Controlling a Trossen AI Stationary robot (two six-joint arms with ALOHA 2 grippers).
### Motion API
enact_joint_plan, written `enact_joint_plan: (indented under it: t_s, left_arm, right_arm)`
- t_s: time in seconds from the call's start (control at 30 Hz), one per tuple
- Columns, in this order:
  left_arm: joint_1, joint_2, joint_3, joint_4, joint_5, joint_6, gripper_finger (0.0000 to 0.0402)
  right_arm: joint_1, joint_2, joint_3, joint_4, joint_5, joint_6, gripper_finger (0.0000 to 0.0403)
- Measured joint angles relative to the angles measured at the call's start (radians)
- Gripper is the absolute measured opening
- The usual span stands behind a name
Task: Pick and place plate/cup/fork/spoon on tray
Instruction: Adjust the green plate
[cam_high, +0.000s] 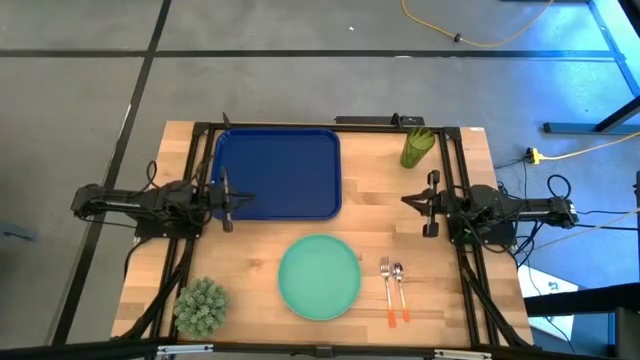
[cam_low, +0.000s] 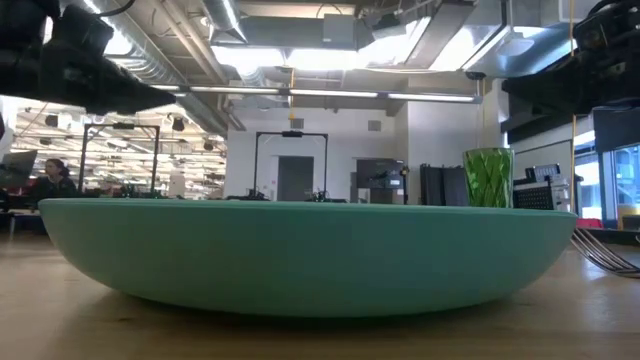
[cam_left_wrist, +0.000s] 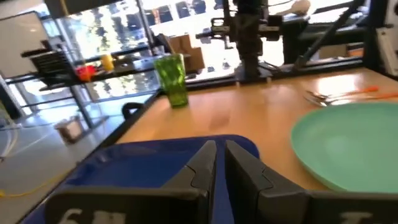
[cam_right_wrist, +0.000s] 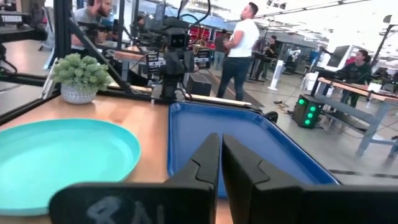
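Mint-green, the plate (cam_high: 319, 277) lies flat on the bench (cam_high: 460, 200) just short of the empty tray (cam_high: 278, 172) — between both arms. Left end effector (cam_high: 228, 200), fingers pressed together, hovers at the tray's edge; right end effector (cam_high: 431, 204), likewise closed, waits near the cup (cam_high: 417, 147).

On the worktop (cam_high: 260, 240), the tray (cam_high: 278, 172) lies at the back left, the cup (cam_high: 417, 147) to its right, the plate (cam_high: 319, 277) in front, and the fork (cam_high: 386, 288) and spoon (cam_high: 400, 290) right of the plate.
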Motion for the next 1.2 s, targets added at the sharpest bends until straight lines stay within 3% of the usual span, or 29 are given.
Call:
enact_joint_plan:
  t_s: [0.13, 0.3, 0.57, 0.8, 0.93, 1.07, 1.2]
  left_arm:
    - [0.0, 0.0, 0.057, -0.024, -0.063, 0.006, 0.0027]
    - [0.0, 0.036, 0.228, -0.218, -0.133, 0.041, 0.0027]
    - [0.0, 0.345, 0.571, -0.566, -0.124, 0.02, 0.0027]
    - [0.0, 0.661, 0.863, -0.857, -0.123, -0.215, 0.0028]
    - [0.0, 0.781, 0.994, -1.026, -0.121, -0.341, 0.0027]
    - [0.0, 0.864, 1.064, -1.133, -0.12, -0.508, 0.0027]
    - [0.0, 0.893, 1.079, -1.093, -0.087, -0.578, 0.0028]
  right_arm:
    - [0.0, 0.0, 0.0, -0.001, 0.0, 0.004, 0.0021]
    - [0.0, 0.001, 0.018, -0.009, 0.0, 0.004, 0.0021]
    - [0.0, 0.001, 0.096, -0.079, 0.002, 0.004, 0.0021]
    - [0.0, 0.001, 0.151, -0.144, 0.002, 0.007, 0.0021]
    - [0.0, 0.001, 0.158, -0.157, 0.002, 0.007, 0.0021]
    - [0.0, 0.001, 0.158, -0.163, 0.003, 0.036, 0.0021]
    - [0.0, 0.001, 0.158, -0.167, 0.002, 0.072, 0.0021]
